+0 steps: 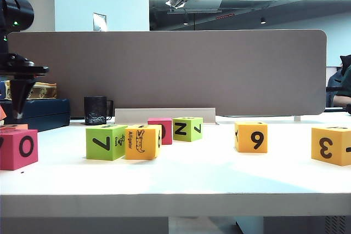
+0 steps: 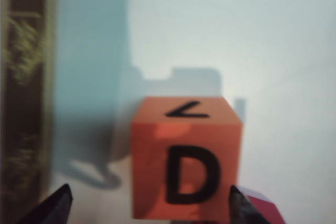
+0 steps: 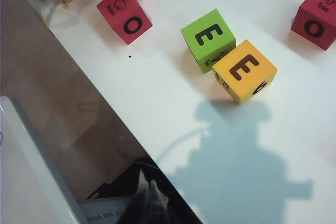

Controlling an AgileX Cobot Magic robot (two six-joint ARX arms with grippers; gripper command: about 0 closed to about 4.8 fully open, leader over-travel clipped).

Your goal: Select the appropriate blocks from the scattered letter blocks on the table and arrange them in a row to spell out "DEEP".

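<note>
An orange block (image 2: 186, 156) with a black D on top rests on the white table (image 2: 273, 51), and my left gripper (image 2: 149, 205) hangs open over it, one fingertip (image 2: 239, 205) at its edge. At the far left of the exterior view that left gripper (image 1: 18, 108) points down above the orange block (image 1: 13, 127). A lime green block (image 3: 208, 39) and a yellow block (image 3: 244, 70), both showing E, touch side by side. They are the 7 block (image 1: 105, 142) and the alligator block (image 1: 142, 142). The yellow-orange 3 block (image 1: 330, 145) sits far right. My right gripper (image 3: 149, 198) looks shut and empty near the table's front edge.
A magenta 0 block (image 1: 19, 149) stands in front of the orange one. Another magenta block (image 1: 160, 130), a green N block (image 1: 187, 129) and a yellow 9 block (image 1: 251, 136) lie mid-table. A dark mug (image 1: 96, 110) and a grey partition (image 1: 164, 69) stand at the back.
</note>
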